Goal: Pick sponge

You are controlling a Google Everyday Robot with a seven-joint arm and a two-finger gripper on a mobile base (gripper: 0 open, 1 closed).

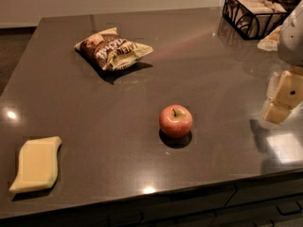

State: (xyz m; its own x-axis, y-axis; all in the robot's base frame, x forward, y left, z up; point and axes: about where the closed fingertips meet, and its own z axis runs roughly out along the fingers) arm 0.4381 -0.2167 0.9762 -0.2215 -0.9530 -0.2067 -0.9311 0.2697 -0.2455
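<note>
The sponge (36,164) is a pale yellow flat pad with wavy long edges. It lies on the dark counter (142,79) at the near left corner. My gripper (282,98) hangs at the far right edge of the view, above the counter, with cream blocky fingers (289,90) that have a dark dot. It is far to the right of the sponge, with the apple between them, and holds nothing that I can see.
A red apple (175,120) stands near the counter's middle front. A brown-and-white snack bag (112,48) lies at the back left. A black wire basket (253,13) with pale packets stands at the back right. The counter's front edge runs just below the sponge.
</note>
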